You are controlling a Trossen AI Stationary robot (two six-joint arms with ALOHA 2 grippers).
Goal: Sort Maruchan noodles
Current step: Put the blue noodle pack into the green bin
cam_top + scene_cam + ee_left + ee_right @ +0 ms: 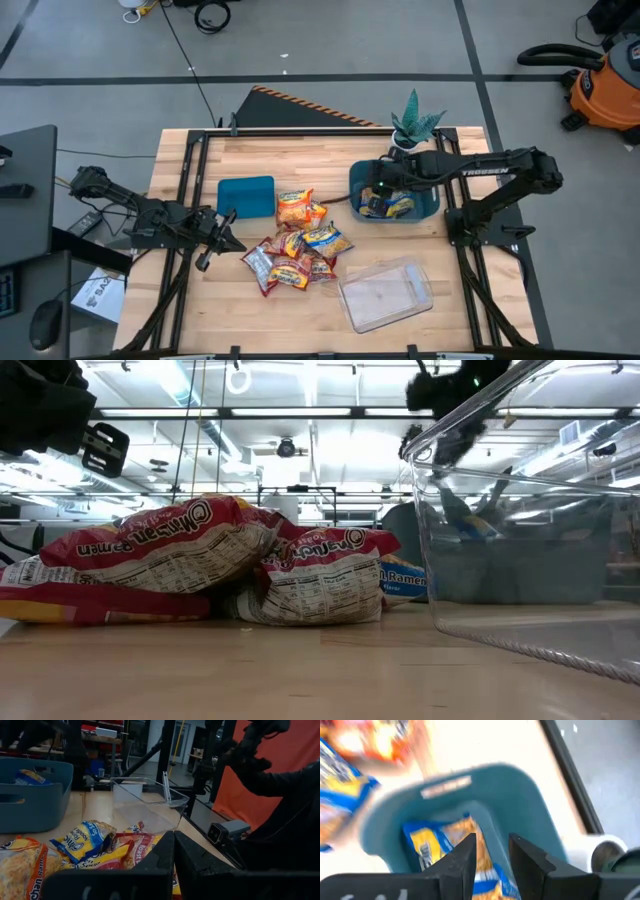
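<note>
Sorting is partway through, by my reading: you are working the right gripper (378,190) over the open teal plastic bin (432,208) near the far right corner of the worktop (200,300), where blue-and-yellow shiny ramen packets (388,207) are already lying. In the right wrist view its jaws are standing narrowly apart above one of those packets (437,845), with nothing between them, so this looks like the drop-off end of a carry.

You are keeping the left gripper (215,240) low near the left edge of the worktop, just beside the heap of mixed red, orange and blue packets (297,252) at the centre. Its jaws are pressed together and holding nothing.

A second teal bin, open and empty (246,197), is sitting towards the far left of the heap, and a clear plastic tray (386,294) is lying empty near the front right.

For the next move you are probably needing to lift the right gripper clear of the bin wall, swing it to the heap, and pick a top packet such as the blue-and-yellow one (326,239) on the heap's right side. Spread the jaws wider first; the slick wrappers are overlapping, so a neighbour may drag along.
</note>
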